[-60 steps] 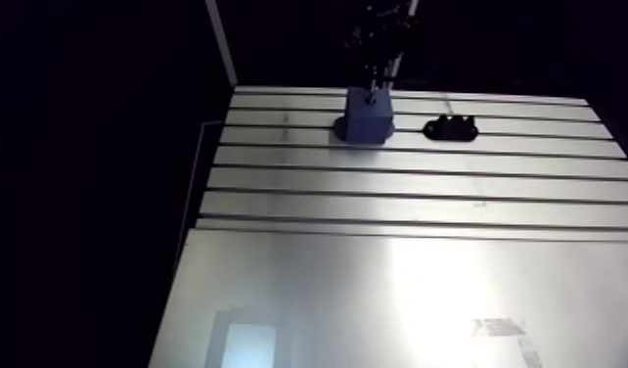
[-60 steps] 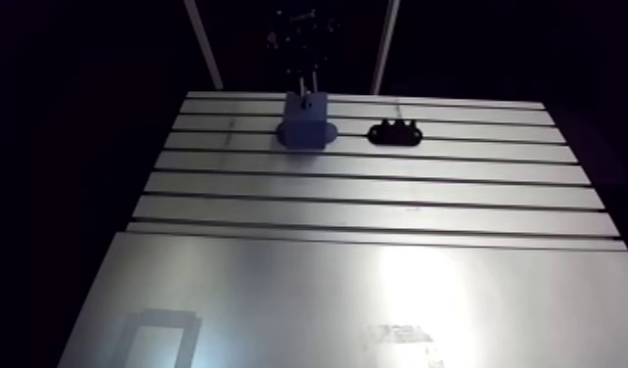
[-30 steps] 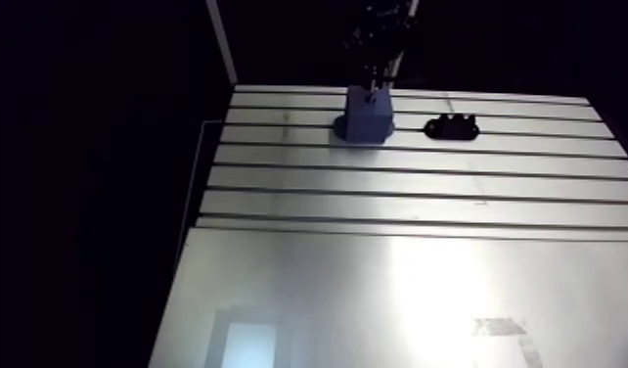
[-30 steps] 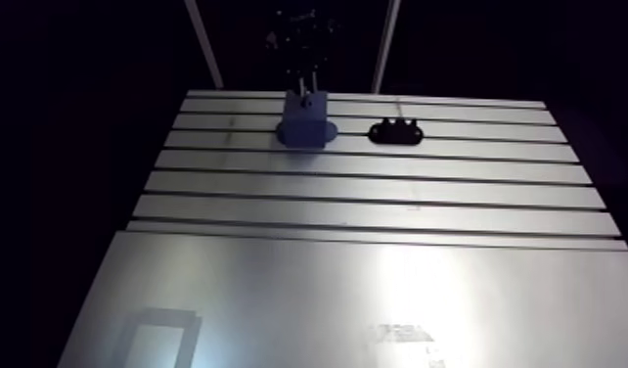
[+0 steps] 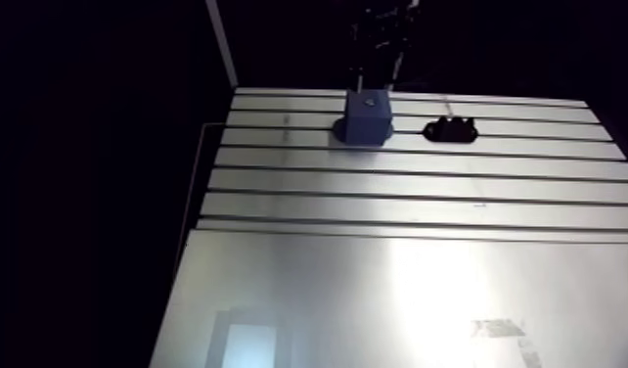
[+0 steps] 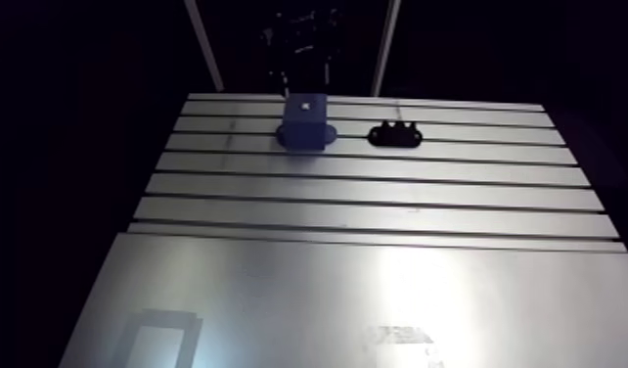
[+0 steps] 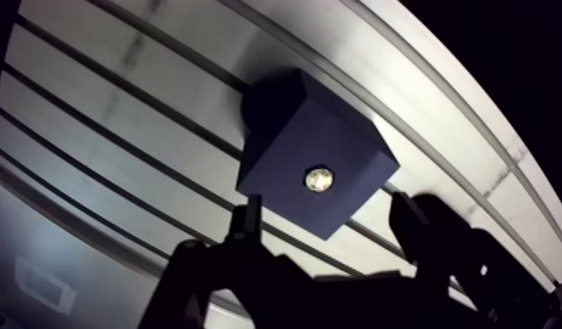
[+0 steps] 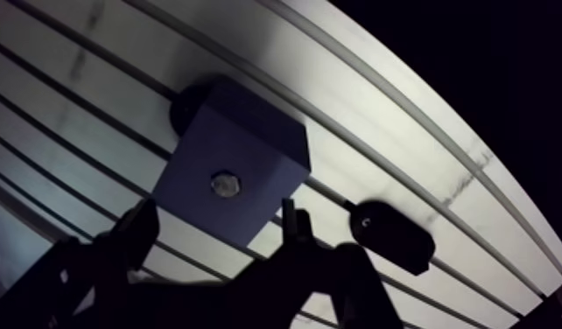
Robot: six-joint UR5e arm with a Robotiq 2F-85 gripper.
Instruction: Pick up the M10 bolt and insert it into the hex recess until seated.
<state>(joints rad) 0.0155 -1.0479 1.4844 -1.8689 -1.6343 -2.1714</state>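
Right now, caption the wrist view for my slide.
Open gripper above the blue block, the bolt shining in its top face, on the slotted table.

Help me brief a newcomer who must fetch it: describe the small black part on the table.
On the slotted aluminium table, look to the far rows, where a blue block stands. Beside the block, apart from it, lies the black part: low and oblong with small bumps on top, whereas the block is tall and carries a shiny bolt head.
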